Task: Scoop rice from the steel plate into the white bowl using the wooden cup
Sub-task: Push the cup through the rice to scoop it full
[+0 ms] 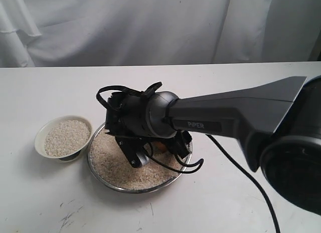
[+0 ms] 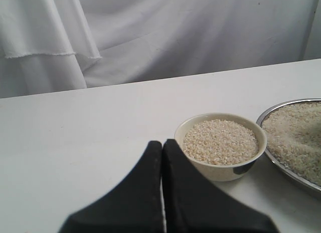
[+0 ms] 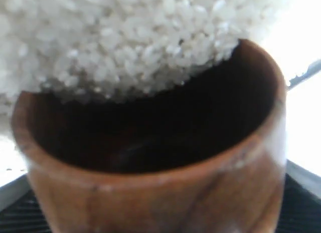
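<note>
- Exterior view: the plate point(image 1: 131, 190) sits in the middle of the table point(image 1: 225, 203). It is full of rice point(image 1: 113, 168).
- The bowl point(image 1: 39, 145) is just beside the plate, at nine o'clock from it. It has a lot of rice in it too.
- The right arm point(image 1: 235, 115) comes in from three o'clock and reaches over the plate.
- The right gripper point(image 1: 158, 153) is down low on the rice. Only a little brown bit of the cup point(image 1: 161, 141) shows between its two fingers.
- Left wrist view: the left gripper point(image 2: 162, 143) is closed tight, with nothing in it. It is away from the bowl, doing no work.
- Right wrist view: the cup point(image 3: 150, 193) fills the picture. The right gripper holds it, with a dark pad on each side.
- The cup is tipped, and its mouth faces the rice. Grains touch the lip, but the inside looks dark and almost empty.
- I think this is the scoop step: the cup is at the heap but not yet filled.
- Next, the cup should push deeper into the rice and turn mouth up. Then it should lift and go toward nine o'clock, over the bowl.
- The pour should be slow, because the bowl looks nearly full.
</note>
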Controlling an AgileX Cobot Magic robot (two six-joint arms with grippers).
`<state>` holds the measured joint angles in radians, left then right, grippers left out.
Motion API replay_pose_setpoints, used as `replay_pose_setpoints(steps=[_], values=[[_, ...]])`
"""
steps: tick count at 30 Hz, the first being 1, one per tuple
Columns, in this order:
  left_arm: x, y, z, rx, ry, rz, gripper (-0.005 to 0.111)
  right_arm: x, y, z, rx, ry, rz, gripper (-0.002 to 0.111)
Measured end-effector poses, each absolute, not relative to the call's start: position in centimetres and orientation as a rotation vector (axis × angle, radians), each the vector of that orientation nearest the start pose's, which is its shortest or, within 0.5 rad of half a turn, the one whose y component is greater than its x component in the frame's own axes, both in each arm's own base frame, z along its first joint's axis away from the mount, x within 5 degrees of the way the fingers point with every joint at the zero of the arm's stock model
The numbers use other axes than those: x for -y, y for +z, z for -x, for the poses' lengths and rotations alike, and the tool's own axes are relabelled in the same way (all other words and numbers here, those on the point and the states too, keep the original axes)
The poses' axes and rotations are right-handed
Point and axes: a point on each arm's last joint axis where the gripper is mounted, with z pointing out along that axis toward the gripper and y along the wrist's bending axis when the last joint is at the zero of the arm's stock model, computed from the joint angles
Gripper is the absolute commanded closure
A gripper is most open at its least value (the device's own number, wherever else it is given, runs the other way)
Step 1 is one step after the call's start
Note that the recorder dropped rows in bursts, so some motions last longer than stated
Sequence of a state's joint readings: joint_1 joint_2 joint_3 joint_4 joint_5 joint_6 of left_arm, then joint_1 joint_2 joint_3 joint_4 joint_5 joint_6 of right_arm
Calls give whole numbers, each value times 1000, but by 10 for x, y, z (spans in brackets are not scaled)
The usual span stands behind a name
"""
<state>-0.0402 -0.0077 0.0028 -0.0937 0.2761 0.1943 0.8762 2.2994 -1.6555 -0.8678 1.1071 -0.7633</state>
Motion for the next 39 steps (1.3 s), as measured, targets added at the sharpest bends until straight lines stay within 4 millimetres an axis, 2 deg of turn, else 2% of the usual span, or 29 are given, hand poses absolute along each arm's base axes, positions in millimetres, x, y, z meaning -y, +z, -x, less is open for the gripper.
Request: replay_pose_setpoints(steps=[29,39], values=[[5,188,-54,-1748,24,-145,107,-317,122,-332,-1459,-1007,2514,108],[5,188,-54,-1748,24,-145,107,-304,125,-346,-1635,-786,2403,108]])
